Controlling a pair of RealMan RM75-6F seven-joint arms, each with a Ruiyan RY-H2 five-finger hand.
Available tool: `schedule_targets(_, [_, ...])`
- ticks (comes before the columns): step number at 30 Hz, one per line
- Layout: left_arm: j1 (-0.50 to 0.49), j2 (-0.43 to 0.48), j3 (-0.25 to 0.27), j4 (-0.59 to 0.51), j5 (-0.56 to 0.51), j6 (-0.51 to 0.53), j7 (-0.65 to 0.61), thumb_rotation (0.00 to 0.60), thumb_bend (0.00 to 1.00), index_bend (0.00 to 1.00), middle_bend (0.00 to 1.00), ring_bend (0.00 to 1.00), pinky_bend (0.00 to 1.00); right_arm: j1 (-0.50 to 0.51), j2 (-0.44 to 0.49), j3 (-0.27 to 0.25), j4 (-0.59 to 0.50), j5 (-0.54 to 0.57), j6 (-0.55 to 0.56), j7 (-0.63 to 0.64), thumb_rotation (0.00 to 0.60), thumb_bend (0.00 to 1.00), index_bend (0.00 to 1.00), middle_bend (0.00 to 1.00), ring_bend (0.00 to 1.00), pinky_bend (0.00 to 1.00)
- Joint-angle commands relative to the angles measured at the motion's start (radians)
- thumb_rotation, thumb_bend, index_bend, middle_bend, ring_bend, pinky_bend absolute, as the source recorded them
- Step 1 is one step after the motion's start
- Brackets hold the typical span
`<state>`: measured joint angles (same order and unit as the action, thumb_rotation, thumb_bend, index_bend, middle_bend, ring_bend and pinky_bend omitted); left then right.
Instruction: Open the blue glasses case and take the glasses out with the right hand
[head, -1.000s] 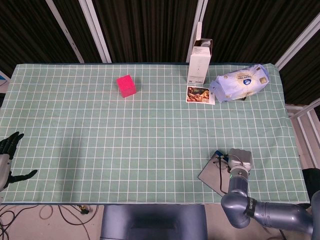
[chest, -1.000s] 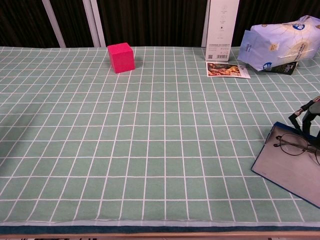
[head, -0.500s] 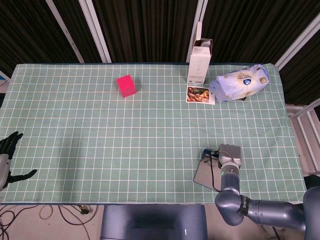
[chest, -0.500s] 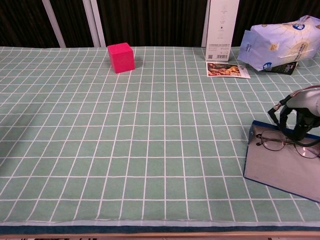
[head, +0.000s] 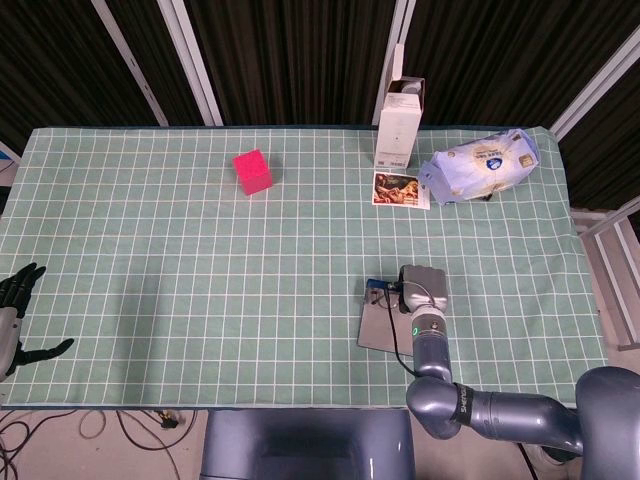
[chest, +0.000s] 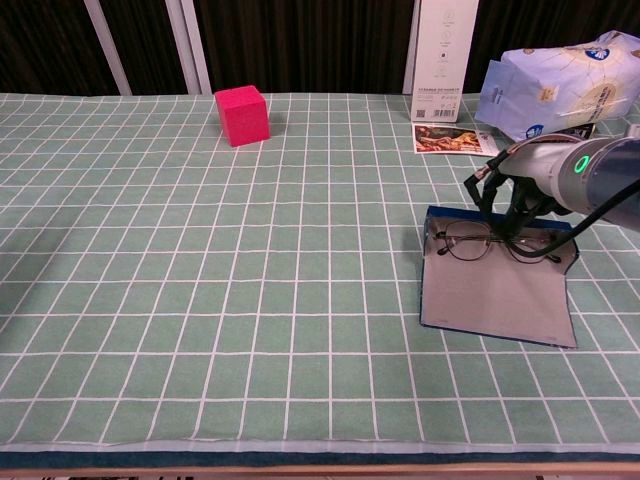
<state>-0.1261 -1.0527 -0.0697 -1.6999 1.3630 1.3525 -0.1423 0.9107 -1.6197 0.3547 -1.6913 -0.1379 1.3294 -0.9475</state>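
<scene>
1. Right robot hand (chest: 515, 205) is down at the far edge of the open case (chest: 497, 290), fingers reaching onto the glasses (chest: 492, 243). From the head view you mostly just get the back of the wrist (head: 424, 290), so honestly I can't tell if it's actually pinching the frame or just touching it.
2. The glasses lie across the far end of the case's grey inside, lenses side by side, arms folded out of sight or too thin to make out.
3. The case is open, its far edge held up off the desk (chest: 200, 300) by the right hand, blue rim showing around the grey lining, in the right-front part of the green checked cloth.
4. Left robot hand (head: 18, 310) sits way off at the left edge of the desk, fingers spread, holding nothing. Only the head view catches it.
5. Further back, well apart from the case: a small picture card (chest: 455, 139) flat on the cloth, a tall white box (chest: 445, 45) standing upright just behind it, and a pale blue bag (chest: 550, 90) lying on its side to the right of the box.
6. A pink cube (chest: 242, 115) sits alone at the back, left of centre.
</scene>
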Motion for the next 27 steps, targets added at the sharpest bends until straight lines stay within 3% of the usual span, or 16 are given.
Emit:
schedule_targets(1, [0.0,0.0,-0.001,-0.001,-0.002,-0.001,-0.001,0.6,0.0,0.0,0.0,0.0,0.0,-0.003,-0.028,0.002,0.028,-0.073,-0.02,0.061,0.6,0.57,0.51,0.94,1.0,0.93])
schedule_targets(27, [-0.001,0.0,-0.004,-0.002,-0.012,-0.008,-0.008,0.6,0.0,0.0,0.0,0.0,0.0,-0.048,-0.155,-0.038,0.25,-0.504,-0.128,0.398,0.6,0.57,0.51,0.94,1.0,0.93])
